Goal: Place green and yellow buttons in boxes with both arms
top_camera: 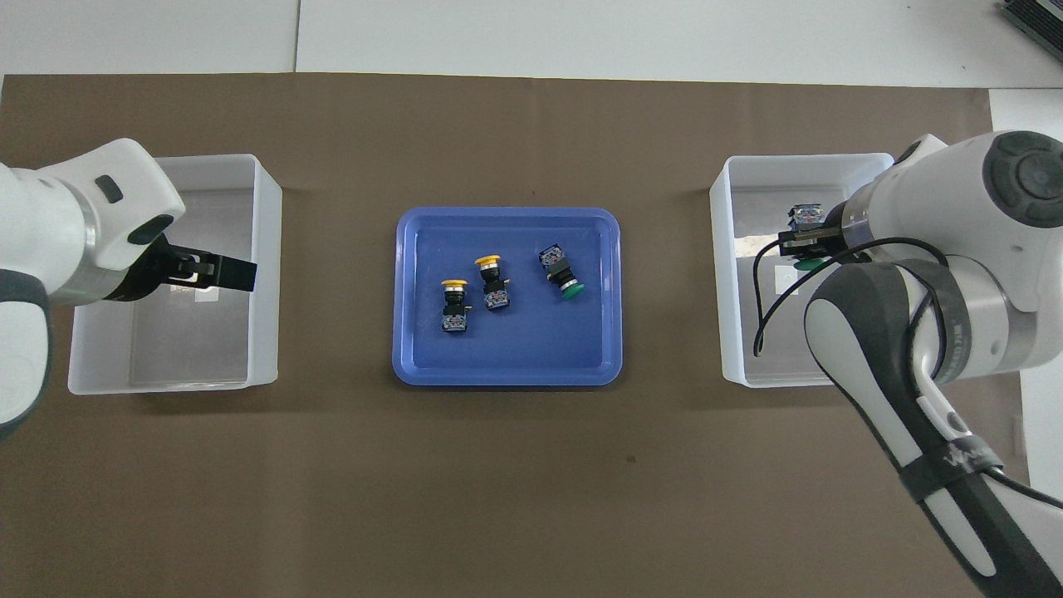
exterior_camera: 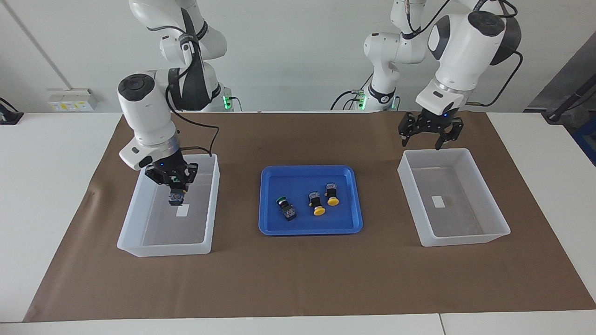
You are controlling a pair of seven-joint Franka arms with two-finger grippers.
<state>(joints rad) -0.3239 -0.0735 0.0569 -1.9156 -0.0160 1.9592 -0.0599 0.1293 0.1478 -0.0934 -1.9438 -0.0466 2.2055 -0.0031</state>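
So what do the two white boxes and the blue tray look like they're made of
Both boxes look like thin translucent plastic, frosted: the brown mat shows dimly through their walls. The blue tray looks like opaque moulded plastic, smooth with a slight sheen, with rounded corners and a raised rim. Exact plastics cannot be told.

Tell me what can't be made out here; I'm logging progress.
1. Button in the right hand: the hand hides its cap in the facing view; overhead shows only a green sliver.
2. Whether that button touches the box floor: neither view settles it.
3. Label under the left hand: mostly covered overhead; any print is too small.
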